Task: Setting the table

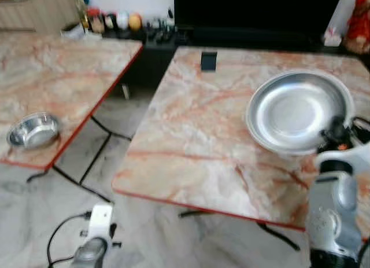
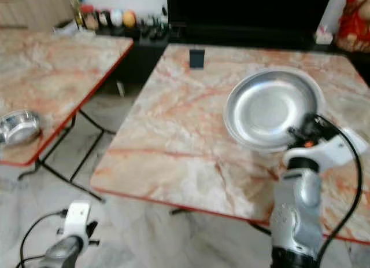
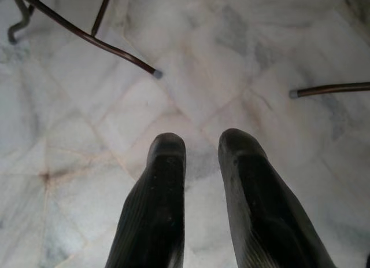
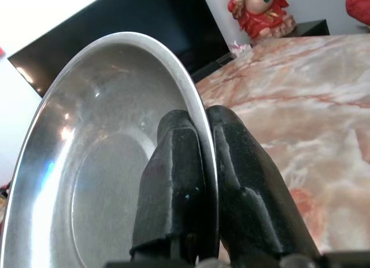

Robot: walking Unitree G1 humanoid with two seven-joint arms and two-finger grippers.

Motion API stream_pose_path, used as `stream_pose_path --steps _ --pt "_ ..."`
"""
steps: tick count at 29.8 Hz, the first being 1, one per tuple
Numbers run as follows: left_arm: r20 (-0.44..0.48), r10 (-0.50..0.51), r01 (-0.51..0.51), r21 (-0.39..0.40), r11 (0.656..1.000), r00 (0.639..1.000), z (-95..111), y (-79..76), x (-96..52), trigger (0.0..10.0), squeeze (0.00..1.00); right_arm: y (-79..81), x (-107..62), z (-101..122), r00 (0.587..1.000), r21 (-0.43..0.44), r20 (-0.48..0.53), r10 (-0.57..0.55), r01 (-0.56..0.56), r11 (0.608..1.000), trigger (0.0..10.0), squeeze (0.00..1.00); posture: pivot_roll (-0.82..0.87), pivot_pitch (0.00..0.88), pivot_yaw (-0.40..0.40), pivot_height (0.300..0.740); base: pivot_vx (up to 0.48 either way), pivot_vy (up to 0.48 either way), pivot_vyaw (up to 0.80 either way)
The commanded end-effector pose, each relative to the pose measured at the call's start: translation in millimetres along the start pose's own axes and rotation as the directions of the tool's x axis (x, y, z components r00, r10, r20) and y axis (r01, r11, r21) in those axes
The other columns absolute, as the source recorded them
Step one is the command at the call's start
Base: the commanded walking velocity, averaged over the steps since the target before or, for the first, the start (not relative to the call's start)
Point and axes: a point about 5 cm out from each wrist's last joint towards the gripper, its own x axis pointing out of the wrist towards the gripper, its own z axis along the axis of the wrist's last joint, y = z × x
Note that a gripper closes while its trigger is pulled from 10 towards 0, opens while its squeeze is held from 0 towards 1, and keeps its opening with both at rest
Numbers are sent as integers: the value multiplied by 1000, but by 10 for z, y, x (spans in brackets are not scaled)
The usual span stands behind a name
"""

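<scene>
Steel plate point(image 1: 298, 112) hangs tilted over your near table's point(image 1: 191, 140) right side, its rim pinched by the right gripper point(image 4: 199, 158), so lower it straight down while the left gripper point(image 3: 199, 181) idles part-open floorward.

Two folding tables with pink-veined marble tops and red edges stand side by side on a pale marble-tiled floor point(image 1: 144, 233), a gap between them. The nearer surface point(image 1: 196, 140) rests on thin dark metal legs point(image 1: 87, 164); the second point(image 1: 63, 77) sits to the left. Behind them a low dark cabinet point(image 1: 156, 48) carries small bottles and jars point(image 1: 110, 20) below a large black screen point(image 1: 254, 13). A red figurine point(image 2: 354, 19) stands at the far right against a white wall.
</scene>
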Motion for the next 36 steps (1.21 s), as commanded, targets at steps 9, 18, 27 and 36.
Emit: stream_pose_path --steps 9,18,27,36 --pt "-18 -11 11 -7 1000 1000 -25 -38 -1 10000 0 -238 -38 -82 974 -51 -139 -180 175 983 10000 0 -28 0 25 740 0 0 0" --pt "-17 -13 13 -6 1000 1000 -23 -42 0 10000 0 -385 -108 -252 910 12 -275 -311 327 945 10000 0 -27 0 25 740 0 0 0" --pt "-17 -15 15 -4 1000 1000 -22 -44 0 10000 0 -452 -193 -392 853 -27 -379 -359 378 926 10000 0 -25 0 25 740 0 0 0" --pt "-18 -18 18 -4 1000 1000 -24 -53 0 10000 0 -598 -294 -433 792 -125 -411 -452 442 888 10000 0 -31 0 29 740 0 0 0"
